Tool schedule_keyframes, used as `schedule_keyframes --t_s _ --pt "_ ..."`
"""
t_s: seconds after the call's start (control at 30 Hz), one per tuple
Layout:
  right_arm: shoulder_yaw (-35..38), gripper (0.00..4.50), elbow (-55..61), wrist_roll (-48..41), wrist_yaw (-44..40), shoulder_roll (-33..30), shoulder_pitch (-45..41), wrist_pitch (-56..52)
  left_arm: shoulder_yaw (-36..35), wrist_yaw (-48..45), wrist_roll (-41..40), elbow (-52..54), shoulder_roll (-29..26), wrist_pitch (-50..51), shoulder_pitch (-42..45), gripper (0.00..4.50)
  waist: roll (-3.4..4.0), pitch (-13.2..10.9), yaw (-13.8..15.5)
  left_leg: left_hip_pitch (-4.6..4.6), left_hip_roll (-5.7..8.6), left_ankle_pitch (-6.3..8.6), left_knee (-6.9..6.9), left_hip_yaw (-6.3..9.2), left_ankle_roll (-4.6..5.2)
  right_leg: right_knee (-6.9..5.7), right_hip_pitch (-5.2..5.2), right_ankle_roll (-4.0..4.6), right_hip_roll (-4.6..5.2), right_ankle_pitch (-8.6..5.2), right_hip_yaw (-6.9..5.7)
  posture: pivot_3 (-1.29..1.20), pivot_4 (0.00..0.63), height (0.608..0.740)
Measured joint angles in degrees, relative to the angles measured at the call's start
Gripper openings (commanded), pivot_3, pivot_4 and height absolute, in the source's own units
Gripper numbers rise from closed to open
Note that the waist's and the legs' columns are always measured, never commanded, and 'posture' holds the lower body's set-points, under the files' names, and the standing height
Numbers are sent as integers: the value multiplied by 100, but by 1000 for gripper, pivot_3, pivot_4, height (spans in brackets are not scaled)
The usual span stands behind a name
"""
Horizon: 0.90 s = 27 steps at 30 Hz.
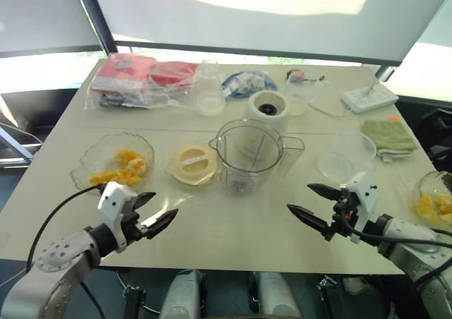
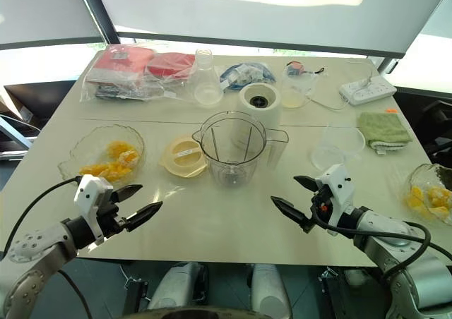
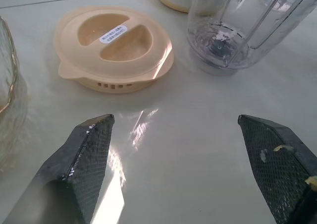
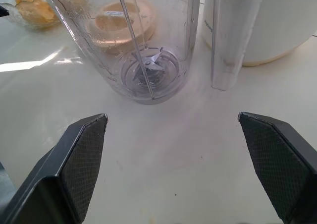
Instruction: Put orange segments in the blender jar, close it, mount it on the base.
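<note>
Blender jar [image 1: 248, 155] mid-table, base [image 1: 268, 109] just behind, lid [image 1: 192, 164] at its left, orange segments [image 1: 121, 166] in bowl [image 1: 92, 157] further left.

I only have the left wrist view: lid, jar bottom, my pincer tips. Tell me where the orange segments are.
Observer: Orange segments lie in a clear bowl on the robot's left, beside the lid.
Operator: Report the right pincer.
Observer: The right pincer is open, holding nothing, over the table.
Operator: Locate the base.
Observer: The base stands just behind the blender jar.
</note>
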State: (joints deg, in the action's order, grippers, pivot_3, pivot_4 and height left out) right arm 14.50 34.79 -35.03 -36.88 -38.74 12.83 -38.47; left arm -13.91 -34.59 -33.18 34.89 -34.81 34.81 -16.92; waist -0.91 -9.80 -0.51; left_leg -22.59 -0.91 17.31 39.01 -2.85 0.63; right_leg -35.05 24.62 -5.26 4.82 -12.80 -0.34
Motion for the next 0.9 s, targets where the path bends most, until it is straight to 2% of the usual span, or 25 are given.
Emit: schedule_keyframes --t_s 0.43,0.6,0.63,0.73,0.8,0.9 --pt "33 4448 109 -42 -24 -156 -46 -20 126 -6 8 -52 -13 0 213 4170 1 -1 -4 -2 0 0 -1 -1 0 0 3 0 1 0 0 0 150 740" --pt "239 4448 521 -763 -287 -623 -15 -557 -86 232 -71 -119 -65 243 583 4170 1 -3 8 -4 0 0 -2 1 1 -1 4 0 -2 0 -2 0 150 740" --pt "294 4448 723 -1075 -349 -779 -12 -750 -236 310 -210 -159 -181 507 746 4170 -1 -4 11 -4 -2 -1 -1 4 1 -2 3 0 -6 0 -4 0 150 740" --pt "365 4448 1234 -1860 -383 -1111 -211 -1141 -714 223 -635 -668 -1026 1399 1357 4170 -7 -9 4 0 -6 -1 0 15 2 -5 2 2 -19 1 -17 0 150 740" --pt "394 4448 1292 -2129 -310 -1203 -358 -1259 -937 165 -712 -986 -1370 1643 1738 4170 -6 -10 -5 0 -3 -1 0 12 2 -2 1 1 -20 1 -17 0 150 740" --pt "374 4448 1272 -2324 -122 -1208 -614 -1365 -872 -145 -592 -1718 -2018 1719 2400 4170 -13 -17 -2 -8 1 -1 -1 5 1 3 7 1 -18 1 -16 0 150 740"
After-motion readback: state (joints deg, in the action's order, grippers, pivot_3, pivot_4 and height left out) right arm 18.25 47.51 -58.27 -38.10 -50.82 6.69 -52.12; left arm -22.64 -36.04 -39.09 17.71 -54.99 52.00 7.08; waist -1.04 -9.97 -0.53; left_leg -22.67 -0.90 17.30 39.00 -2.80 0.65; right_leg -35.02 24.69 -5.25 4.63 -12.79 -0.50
